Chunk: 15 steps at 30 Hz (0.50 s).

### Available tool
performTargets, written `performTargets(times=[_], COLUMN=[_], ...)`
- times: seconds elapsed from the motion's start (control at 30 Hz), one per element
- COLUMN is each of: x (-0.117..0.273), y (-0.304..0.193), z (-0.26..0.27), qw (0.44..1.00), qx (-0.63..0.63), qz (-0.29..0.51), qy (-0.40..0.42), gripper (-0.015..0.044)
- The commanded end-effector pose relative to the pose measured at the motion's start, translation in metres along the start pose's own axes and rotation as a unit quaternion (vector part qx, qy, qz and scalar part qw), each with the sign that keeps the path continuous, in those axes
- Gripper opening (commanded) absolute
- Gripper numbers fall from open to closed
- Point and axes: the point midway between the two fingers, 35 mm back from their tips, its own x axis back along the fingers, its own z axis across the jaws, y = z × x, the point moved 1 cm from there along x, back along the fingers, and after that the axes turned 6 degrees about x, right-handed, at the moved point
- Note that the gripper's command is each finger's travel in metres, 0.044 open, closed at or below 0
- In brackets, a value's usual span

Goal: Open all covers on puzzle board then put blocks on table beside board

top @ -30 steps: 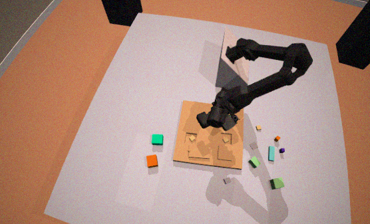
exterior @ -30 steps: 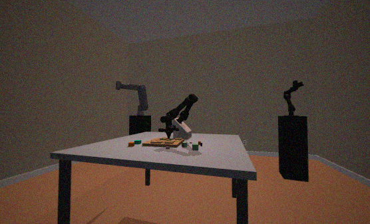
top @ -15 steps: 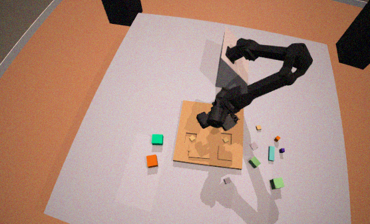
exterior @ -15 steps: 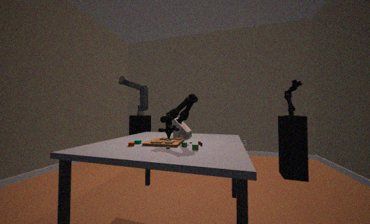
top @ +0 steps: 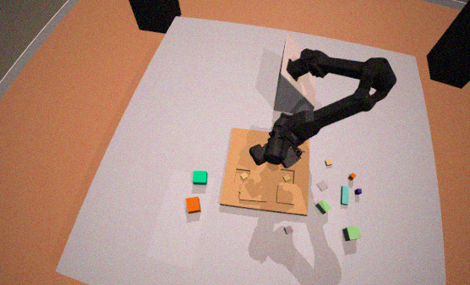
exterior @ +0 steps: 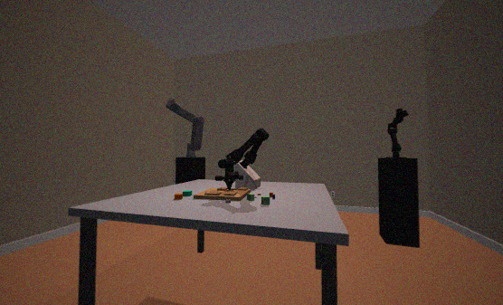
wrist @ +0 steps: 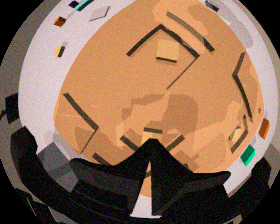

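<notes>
The wooden puzzle board (top: pixel 227 195) (exterior: pixel 199 197) (wrist: pixel 98 75) lies flat on the table, with covers of the same wood colour. A pale square knob (top: pixel 287 178) (wrist: pixel 167 50) and another knob (top: pixel 244 175) (wrist: pixel 237 134) stand on it, beside dark grooves. My gripper (exterior: pixel 229 188) (wrist: pixel 152 141) is shut and empty, pointing down low over the board. Its tips are right by a third pale knob (wrist: pixel 151 134), partly hidden by the fingers; whether they touch cannot be told. In the top view the hand hides the fingertips and the board's back part. I cannot tell which wells are uncovered.
A teal block (top: pixel 199 177) (exterior: pixel 187 193) and an orange block (top: pixel 193 205) (exterior: pixel 178 196) lie left of the board. Right of it are a green block (top: pixel 352 232), a green wedge (top: pixel 323 206), a cyan bar (top: pixel 345 195) and several small pieces. A slanted panel (top: pixel 292 94) stands behind.
</notes>
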Motion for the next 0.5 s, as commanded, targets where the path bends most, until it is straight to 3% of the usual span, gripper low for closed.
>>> performTargets(times=[0.0,0.47], x=[-0.0020,-0.0061], y=[0.0001,0.0023], z=[-0.0002,-0.0009], qw=[1.000,1.000], qx=[-0.001,-0.001], qz=[0.000,0.000], qy=[0.001,0.001], gripper=[0.0000,0.0000])
